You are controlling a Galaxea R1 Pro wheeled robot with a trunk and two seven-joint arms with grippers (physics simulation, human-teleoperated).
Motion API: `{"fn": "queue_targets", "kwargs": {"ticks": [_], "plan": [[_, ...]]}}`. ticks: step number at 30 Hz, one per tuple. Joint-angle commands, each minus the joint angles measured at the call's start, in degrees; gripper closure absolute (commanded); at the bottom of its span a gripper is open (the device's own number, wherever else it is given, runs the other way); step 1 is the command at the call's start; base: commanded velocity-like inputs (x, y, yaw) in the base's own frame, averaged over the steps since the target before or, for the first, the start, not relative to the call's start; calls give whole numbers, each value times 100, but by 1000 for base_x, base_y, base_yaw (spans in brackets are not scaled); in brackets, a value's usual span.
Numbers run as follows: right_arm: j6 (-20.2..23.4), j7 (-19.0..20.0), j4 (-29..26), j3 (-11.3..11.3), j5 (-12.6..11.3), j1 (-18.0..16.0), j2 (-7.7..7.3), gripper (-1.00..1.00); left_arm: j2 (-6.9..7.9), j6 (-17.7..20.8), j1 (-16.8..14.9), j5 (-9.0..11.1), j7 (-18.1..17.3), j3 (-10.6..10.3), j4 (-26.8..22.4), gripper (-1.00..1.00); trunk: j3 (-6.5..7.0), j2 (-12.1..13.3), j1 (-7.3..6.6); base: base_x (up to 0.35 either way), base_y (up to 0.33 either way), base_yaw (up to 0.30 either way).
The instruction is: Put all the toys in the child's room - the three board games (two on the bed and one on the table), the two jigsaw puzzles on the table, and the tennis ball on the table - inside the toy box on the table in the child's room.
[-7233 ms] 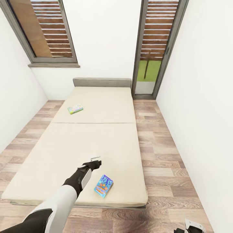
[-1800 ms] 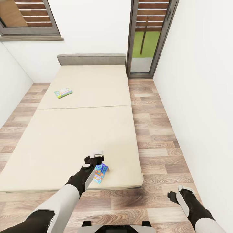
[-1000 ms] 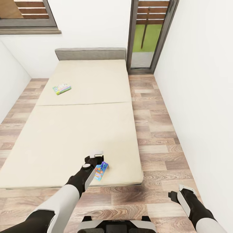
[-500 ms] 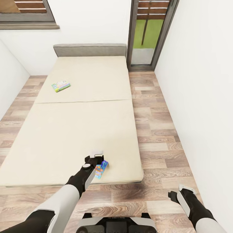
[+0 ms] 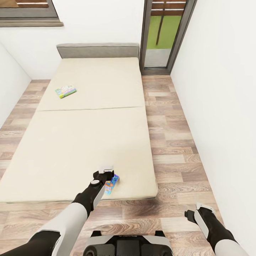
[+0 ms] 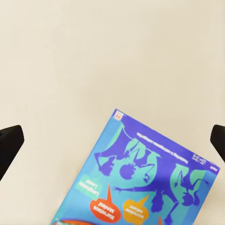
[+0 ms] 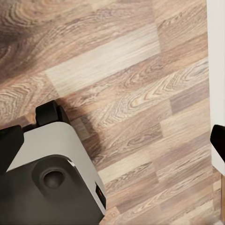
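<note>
Two board games on cream bed: blue one at foot edge between spread left jaws, green one near headboard. Right jaws released over wood-plank floor; white walls.

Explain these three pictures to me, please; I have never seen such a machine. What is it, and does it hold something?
This is a simulated wheeled robot with two arms. The large picture comes from a camera on its head; the other two come from cameras near the jaws of each arm. The left arm reaches over a bed, and its jaws stand open over a blue game lying near the bed's corner. A second game lies farther up the bed. The right arm hangs over the wood floor, jaws open, beside the robot's base. Nothing is held.
</note>
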Motion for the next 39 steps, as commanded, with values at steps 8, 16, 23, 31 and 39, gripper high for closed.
{"fn": "queue_targets", "kwargs": {"ticks": [8, 16, 23, 31, 39], "plan": [[16, -43, -9, 8, -61, -1, -1, -100, -2, 23, -1, -3, 28, -8, -16, -100, -80, -6, 1, 0, 0, 0], [-5, -57, -9, 40, -53, -1, 17, -100, -2, 33, -42, 11, 31, -11, -94, -100, -155, -6, 1, 0, 0, 0], [-20, -59, -9, 55, -52, -1, 31, -100, -2, 31, -277, 19, 31, 21, -144, -100, -221, -6, 1, 0, 0, 0], [-22, -61, -9, 57, -52, -1, 34, -100, -2, 20, -320, 20, 31, 26, -161, -100, -296, -6, 1, 0, 0, 0], [-22, -60, -9, 60, -52, -1, 33, -100, -2, 14, -325, 20, 29, 27, -163, -100, -372, -6, 1, 0, 0, 0]]}}
